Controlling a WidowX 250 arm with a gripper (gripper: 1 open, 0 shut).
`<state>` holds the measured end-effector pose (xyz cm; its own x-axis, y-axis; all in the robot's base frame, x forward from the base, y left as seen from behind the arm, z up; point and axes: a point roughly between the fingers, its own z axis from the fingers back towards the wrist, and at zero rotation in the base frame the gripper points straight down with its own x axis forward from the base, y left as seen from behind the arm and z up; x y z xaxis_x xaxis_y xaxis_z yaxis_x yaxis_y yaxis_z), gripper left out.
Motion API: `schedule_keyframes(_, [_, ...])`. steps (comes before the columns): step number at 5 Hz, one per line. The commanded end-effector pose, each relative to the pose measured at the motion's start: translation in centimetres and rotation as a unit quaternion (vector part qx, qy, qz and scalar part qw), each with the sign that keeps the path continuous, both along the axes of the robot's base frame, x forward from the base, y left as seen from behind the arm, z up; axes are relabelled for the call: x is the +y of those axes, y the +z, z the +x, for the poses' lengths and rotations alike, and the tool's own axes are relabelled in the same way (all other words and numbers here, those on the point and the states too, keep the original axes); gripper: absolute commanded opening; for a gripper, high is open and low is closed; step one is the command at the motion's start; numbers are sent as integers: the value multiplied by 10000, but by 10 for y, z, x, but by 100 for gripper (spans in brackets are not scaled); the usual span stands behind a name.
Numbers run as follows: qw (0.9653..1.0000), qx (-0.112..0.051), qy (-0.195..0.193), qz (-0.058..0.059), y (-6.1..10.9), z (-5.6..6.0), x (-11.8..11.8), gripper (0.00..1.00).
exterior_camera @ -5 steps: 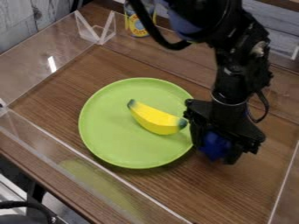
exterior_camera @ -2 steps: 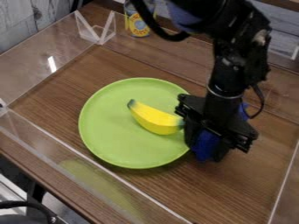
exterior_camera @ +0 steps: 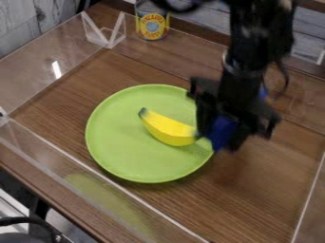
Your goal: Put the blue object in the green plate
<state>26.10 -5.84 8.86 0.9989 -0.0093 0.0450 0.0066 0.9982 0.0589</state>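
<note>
The blue object hangs just above the wooden table, at the right rim of the green plate. My gripper is shut on it from above, and the black fingers hide most of the block. Both are blurred by motion. A yellow banana lies in the right half of the plate, just left of the held block.
Clear acrylic walls fence in the wooden table on the left and front. A yellow-labelled can and a clear plastic stand sit at the back. The dark arm rises above the plate's right side.
The gripper closed on the blue object beside the plate, then rose with it and shifted slightly left toward the plate's rim.
</note>
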Motion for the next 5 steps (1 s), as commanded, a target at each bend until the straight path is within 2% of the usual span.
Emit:
schedule_keyframes(1, [9979,-537,348,27,50,16,26,0])
schedule_keyframes(2, [9956,-647,668,107,66,30,70,0])
schedule_keyframes(3, [9910,-662,1147,193,72,38,110,0])
schedule_keyframes(4, [9867,-636,1469,272,69,33,148,0])
schedule_keyframes(5, [9921,-533,1093,294,62,27,128,0])
